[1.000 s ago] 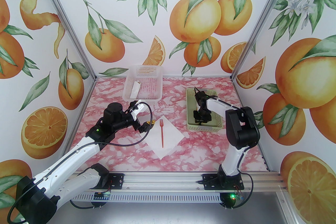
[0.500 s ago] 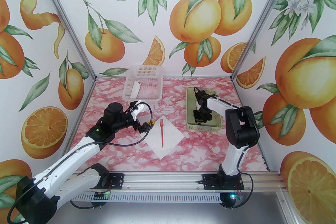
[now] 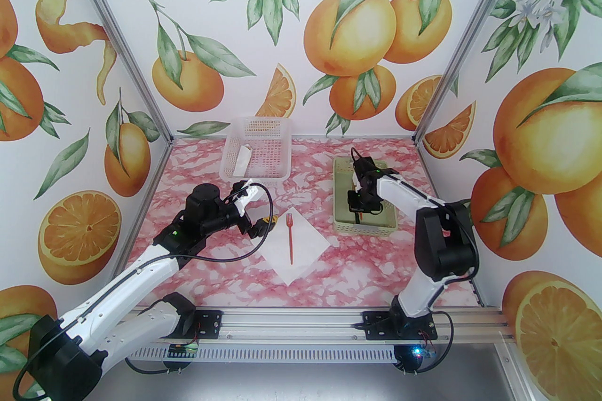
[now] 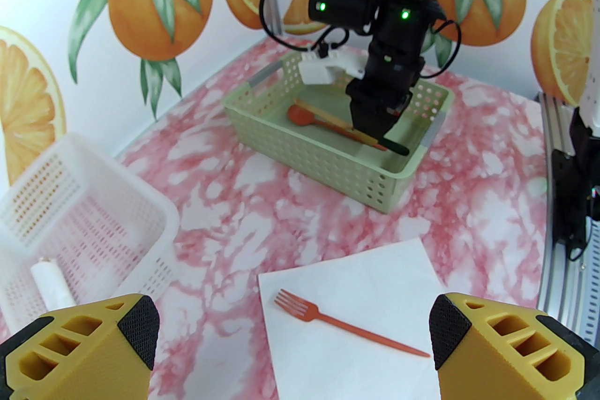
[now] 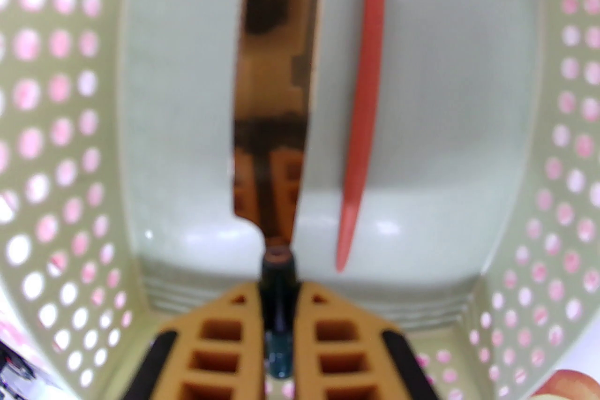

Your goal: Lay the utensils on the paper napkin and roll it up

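Pink and white marble covers the table [image 3: 357, 277]. At the back sits a white basket [image 3: 263, 129] with a white roll [image 3: 243, 157] in it. A green basket [image 3: 367, 231] sits on the right.

The paper napkin [image 3: 310, 244] lies flat in the middle, with one corner pointing at the arms. The left claw [image 4: 294, 332] hangs just over its far left edge. It is spread wide and holds nothing. The right claw [image 5: 278, 295] is down inside the green basket, pinched on the black handle of the knife [image 5: 274, 84]. The spoon [image 5: 370, 37] lies just beside the knife on the basket floor. The fork [image 3: 290, 239] already rests on the napkin, with its prongs away from the arms.

The knife looks light and stiff. Its shiny blade may be slippery, so I think the dark handle is the best place to hold it. Held near the blade end of the handle, it may tip. The napkin looks thin and soft, so it could slide or crumple easily.

Compared with a second ago, the right arm's elbow has swung out to the right. Its wrist sits a bit further back in the basket. The left arm, fork and napkin are where they were.
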Robot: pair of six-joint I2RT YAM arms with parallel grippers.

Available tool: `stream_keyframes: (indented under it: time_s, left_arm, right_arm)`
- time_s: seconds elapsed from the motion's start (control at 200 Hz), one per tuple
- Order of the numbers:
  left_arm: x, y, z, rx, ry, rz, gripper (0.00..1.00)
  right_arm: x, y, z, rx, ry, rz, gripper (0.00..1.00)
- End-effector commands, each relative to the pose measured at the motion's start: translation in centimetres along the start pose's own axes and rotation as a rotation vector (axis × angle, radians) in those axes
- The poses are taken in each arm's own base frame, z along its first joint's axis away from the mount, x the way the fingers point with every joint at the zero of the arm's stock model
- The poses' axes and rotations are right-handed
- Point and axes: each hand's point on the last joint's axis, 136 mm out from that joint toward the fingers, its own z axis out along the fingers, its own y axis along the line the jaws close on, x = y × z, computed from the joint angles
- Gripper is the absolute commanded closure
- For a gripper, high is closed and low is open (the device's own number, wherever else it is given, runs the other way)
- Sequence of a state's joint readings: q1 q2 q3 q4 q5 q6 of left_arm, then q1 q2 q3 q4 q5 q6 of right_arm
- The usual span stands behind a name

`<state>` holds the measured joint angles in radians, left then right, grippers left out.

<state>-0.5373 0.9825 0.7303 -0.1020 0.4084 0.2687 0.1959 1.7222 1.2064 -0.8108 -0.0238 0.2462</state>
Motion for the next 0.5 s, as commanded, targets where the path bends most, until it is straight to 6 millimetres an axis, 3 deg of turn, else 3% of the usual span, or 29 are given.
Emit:
stream_keyframes:
  time_s: [0.0, 0.245, 0.495]
  left_arm:
    - [-0.8, 0.0, -0.1, 0.002, -0.019, 0.024, 0.0]
    - [-0.9, 0.0, -0.2, 0.002, -0.024, 0.025, 0.0]
    - [-1.2, 0.0, -0.4, -0.007, -0.036, 0.029, 0.0]
  right_arm:
    - [-2.0, 0.2, -3.0, -0.001, -0.107, 0.018, 0.89]
    - [-3.1, 1.1, -7.5, -0.057, -0.211, 0.038, 0.89]
    - [-1.6, 4.2, -11.3, -0.214, -0.247, 0.055, 0.89]
